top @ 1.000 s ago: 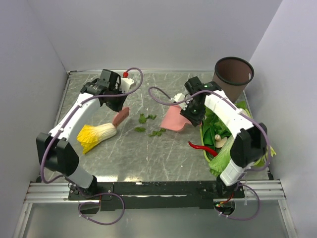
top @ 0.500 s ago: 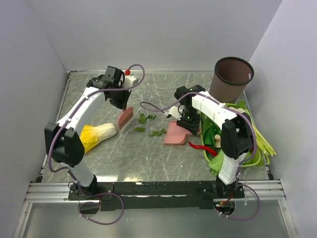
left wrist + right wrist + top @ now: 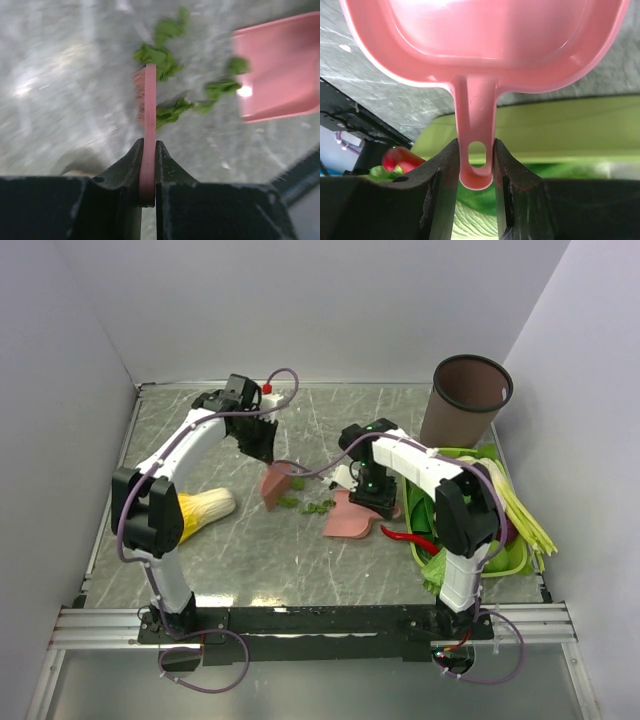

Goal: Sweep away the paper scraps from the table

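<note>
Several dark-green paper scraps lie on the grey-green marble table between a pink brush and a pink dustpan. My left gripper is shut on the brush handle; in the left wrist view the brush stands edge-on among the scraps, with the dustpan to the right. My right gripper is shut on the dustpan handle; the pan rests tilted on the table, open side toward the scraps.
A yellow-and-white cabbage lies at the left. A green tray with leafy vegetables and a red chilli sits at the right. A brown bin stands at the back right. A metal rail runs along the near edge.
My left gripper carried the brush right and nearer, up to the scraps. My right gripper moved the dustpan nearer, down beside the scraps.
</note>
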Controlling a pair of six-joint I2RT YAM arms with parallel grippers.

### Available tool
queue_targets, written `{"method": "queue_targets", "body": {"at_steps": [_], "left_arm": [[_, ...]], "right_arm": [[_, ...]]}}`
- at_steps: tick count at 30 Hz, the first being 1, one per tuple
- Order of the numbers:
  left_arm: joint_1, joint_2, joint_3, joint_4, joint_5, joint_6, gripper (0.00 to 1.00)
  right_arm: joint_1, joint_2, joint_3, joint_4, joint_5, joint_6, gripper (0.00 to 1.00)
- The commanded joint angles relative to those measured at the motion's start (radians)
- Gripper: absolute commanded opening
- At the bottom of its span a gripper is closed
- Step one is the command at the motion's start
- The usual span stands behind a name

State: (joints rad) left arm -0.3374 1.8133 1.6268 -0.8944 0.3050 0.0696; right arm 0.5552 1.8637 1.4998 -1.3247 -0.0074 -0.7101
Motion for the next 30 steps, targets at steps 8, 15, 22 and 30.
{"method": "queue_targets", "body": {"at_steps": [8,15,22,30], "left_arm": [[-0.001,0.135,0.249,-0.160,0.649,0.121,0.01],[0.215,0.058,0.341,-0.254,0.634,0.197,0.01],[0.248,0.132,0.424,-0.139,0.380,0.099,0.01],[0.180,0.256,0.422,0.077,0.177,0.024,0.01]], "right_arm": [[-0.028,0.127,0.174,0.062,-0.100,0.064,0.00],[-0.031,0.078,0.110,0.087,-0.111,0.080,0.00],[-0.043,0.049,0.106,0.041,-0.079,0.092,0.00],[-0.054,0.052,0.103,0.004,-0.020,0.175,0.00]]}}
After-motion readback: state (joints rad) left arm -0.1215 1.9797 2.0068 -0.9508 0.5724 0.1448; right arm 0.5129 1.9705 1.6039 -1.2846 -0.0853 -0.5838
